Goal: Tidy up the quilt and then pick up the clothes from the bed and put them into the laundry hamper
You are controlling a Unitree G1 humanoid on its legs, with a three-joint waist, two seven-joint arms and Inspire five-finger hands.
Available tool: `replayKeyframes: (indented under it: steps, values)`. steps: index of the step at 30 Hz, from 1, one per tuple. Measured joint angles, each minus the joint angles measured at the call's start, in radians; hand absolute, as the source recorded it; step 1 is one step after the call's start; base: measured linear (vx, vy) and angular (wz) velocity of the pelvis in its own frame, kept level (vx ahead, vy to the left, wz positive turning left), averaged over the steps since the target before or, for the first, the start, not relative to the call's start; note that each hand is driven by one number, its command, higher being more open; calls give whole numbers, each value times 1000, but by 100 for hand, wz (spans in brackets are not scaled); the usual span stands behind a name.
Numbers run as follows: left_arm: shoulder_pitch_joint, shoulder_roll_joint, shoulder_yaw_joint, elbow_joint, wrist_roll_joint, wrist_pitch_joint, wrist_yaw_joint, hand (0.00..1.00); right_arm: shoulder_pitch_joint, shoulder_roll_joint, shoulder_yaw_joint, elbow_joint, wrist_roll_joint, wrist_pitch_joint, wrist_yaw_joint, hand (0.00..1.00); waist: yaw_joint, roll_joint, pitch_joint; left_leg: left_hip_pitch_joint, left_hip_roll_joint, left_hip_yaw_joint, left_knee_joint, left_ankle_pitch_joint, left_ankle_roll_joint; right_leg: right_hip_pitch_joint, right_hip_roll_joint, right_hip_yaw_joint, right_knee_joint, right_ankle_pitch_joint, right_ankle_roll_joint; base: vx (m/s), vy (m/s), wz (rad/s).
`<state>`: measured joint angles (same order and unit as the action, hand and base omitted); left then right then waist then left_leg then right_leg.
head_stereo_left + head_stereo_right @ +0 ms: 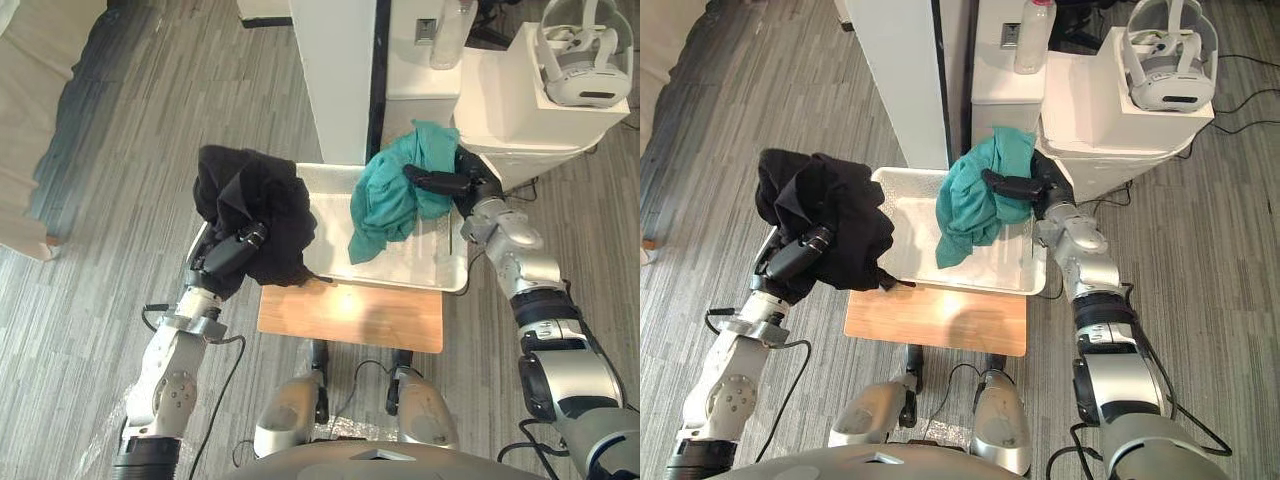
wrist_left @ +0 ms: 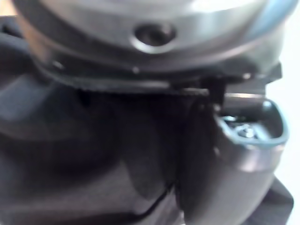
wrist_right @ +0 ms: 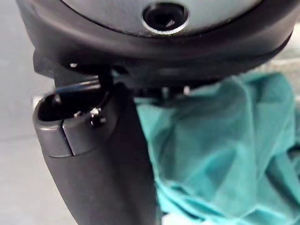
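Teal garment [image 1: 385,205] hangs over the hamper [image 1: 430,265], pinched in the right hand [image 1: 455,185]; black garment [image 1: 255,195] sits bunched on the left hand [image 1: 235,250], grip indiscernible; neither is deposited.

right hand [image 3: 101,164] | thumb touching teal garment [image 3: 225,150] | cloth bunched, folds hanging

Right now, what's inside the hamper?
Mostly bare floor shows in the hamper. The teal cloth, in the right hand, hangs over it and hides the far right part; the black cloth covers the left rim.
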<state>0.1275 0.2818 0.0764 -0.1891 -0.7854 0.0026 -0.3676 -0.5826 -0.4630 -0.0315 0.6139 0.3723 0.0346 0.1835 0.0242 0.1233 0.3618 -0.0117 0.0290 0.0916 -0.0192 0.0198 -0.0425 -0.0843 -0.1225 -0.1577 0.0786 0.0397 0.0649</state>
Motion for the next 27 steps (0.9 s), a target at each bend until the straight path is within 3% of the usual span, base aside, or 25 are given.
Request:
replayKeyframes:
  steps: [4,7,9,12,18,24,27]
  values:
    - [8,12,33,-167,-3,6,-32,0,219,12,-19,-199,-100,-34,-9,100,1,-11,-5,73,9,28,-4,-32,5,71,5,18,-22,1,2,16,41,-14]
    - [3,16,45,-249,-1,-1,-53,0,389,61,-16,-359,-263,-63,-18,100,-8,-25,-20,99,10,71,-1,-47,3,88,8,53,-41,5,8,-9,23,-39]
    - [6,17,21,-254,18,-3,-62,0,535,96,5,-465,-432,-64,-33,100,-32,-44,-62,112,13,101,2,-64,0,108,14,73,-73,9,14,-11,10,-35]
    - [4,30,-19,-253,106,-4,-63,0,679,113,10,-608,-559,-64,-43,100,-70,-75,-101,129,25,132,13,-84,-7,121,26,99,-86,11,18,14,-7,-33]
    - [-70,65,-64,-208,274,-29,-25,0,770,110,-83,-761,-600,-69,-39,100,-116,-112,-172,165,39,200,33,-107,-14,129,45,166,-85,16,22,7,2,-32]
    - [-169,103,-65,-8,468,-67,103,0,820,109,-180,-760,-562,-62,-43,100,-143,-109,-224,197,40,260,32,-130,-14,133,54,225,-86,21,27,-26,16,-29]
    - [-181,133,-62,133,573,-71,168,0,851,116,-271,-750,-498,-63,-65,100,-174,-109,-240,198,40,294,27,-141,-13,118,57,250,-86,23,30,-11,6,-32]
